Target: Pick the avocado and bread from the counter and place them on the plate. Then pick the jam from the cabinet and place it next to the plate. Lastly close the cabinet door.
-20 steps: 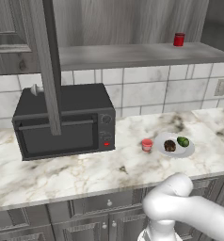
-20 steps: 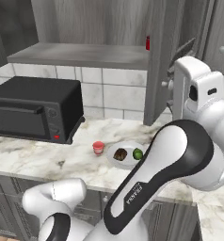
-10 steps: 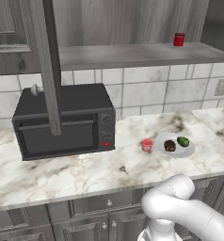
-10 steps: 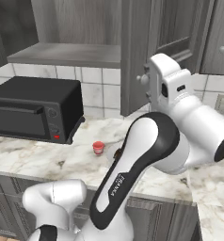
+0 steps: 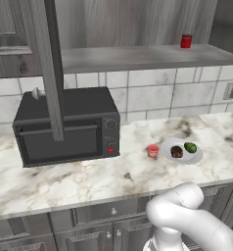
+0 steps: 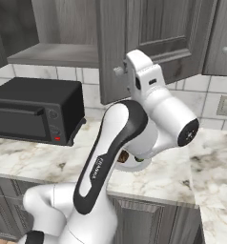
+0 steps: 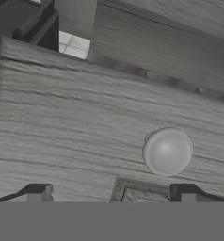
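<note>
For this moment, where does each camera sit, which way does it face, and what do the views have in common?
Left base view: behind the arm's left, looking down at the counter, plate, jam; white arm link at the bottom.
Right base view: behind the right, facing the cabinet door; the arm in front.
Hand view: on the hand, close on the door's round knob; open gripper.
Both base views share the microwave.

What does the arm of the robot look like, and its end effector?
The arm has glossy white rounded shells with dark grey joint sections; small lettering runs along one dark section, and a round dark cap marks a joint. The end effector has two small dark finger tips with light inner faces.
</note>
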